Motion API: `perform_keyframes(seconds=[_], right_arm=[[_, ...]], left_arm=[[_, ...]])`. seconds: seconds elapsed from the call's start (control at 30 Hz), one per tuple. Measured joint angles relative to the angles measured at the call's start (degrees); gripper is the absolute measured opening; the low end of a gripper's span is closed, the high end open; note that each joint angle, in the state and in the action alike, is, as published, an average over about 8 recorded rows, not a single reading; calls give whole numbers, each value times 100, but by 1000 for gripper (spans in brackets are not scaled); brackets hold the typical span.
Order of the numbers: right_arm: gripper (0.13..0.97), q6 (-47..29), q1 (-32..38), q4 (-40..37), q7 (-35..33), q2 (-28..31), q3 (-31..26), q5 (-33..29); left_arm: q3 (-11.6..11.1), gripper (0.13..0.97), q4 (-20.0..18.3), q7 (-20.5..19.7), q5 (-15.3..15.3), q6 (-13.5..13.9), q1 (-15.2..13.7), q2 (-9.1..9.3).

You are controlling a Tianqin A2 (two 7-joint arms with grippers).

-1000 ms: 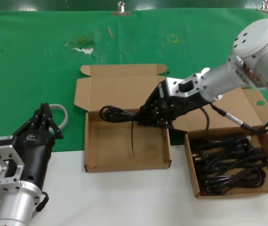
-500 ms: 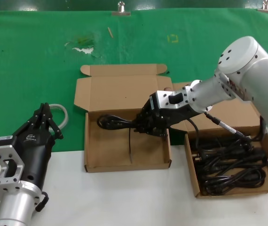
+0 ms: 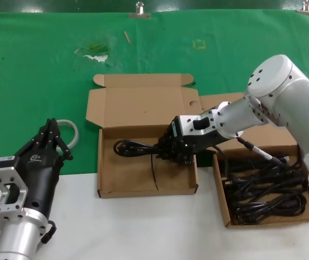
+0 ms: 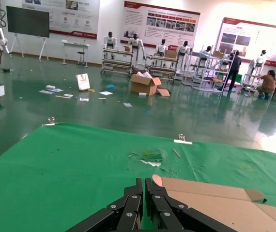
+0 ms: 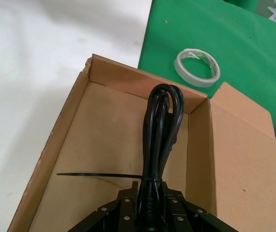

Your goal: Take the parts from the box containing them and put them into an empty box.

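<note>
My right gripper (image 3: pixel 164 148) is shut on a coiled black power cord (image 3: pixel 134 147) and holds it low inside the empty box (image 3: pixel 143 191), the middle one. In the right wrist view the cord (image 5: pixel 162 121) runs out from between the gripper's fingers (image 5: pixel 150 187) toward the box's far wall (image 5: pixel 143 79), and its thin strap (image 5: pixel 94 175) sticks out sideways. The box containing the parts (image 3: pixel 223 197) stands to the right with several more cords (image 3: pixel 268 190) in it. My left gripper (image 3: pixel 51 131) is shut and empty, parked at the lower left; it also shows in the left wrist view (image 4: pixel 144 186).
A roll of tape (image 5: pixel 196 67) lies on the green cloth (image 3: pixel 46 70) just beyond the empty box's left side, next to my left gripper. Both box lids stand open toward the back. White table surface (image 3: pixel 143 227) lies in front of the boxes.
My right gripper has moved down and toward the front of the middle box, carrying the cord lower into it. The left arm has not moved.
</note>
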Motion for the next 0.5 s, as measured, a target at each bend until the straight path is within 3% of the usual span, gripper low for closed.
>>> perform_keyframes(seconds=[0.27, 0.5], right_arm=[[235, 41, -19, 7, -36, -22, 75, 53], [306, -2, 5, 15, -59, 5, 122, 87]], left_arm=[[0, 156, 0, 0, 0, 0, 0, 0], [0, 156, 0, 0, 0, 0, 0, 0]])
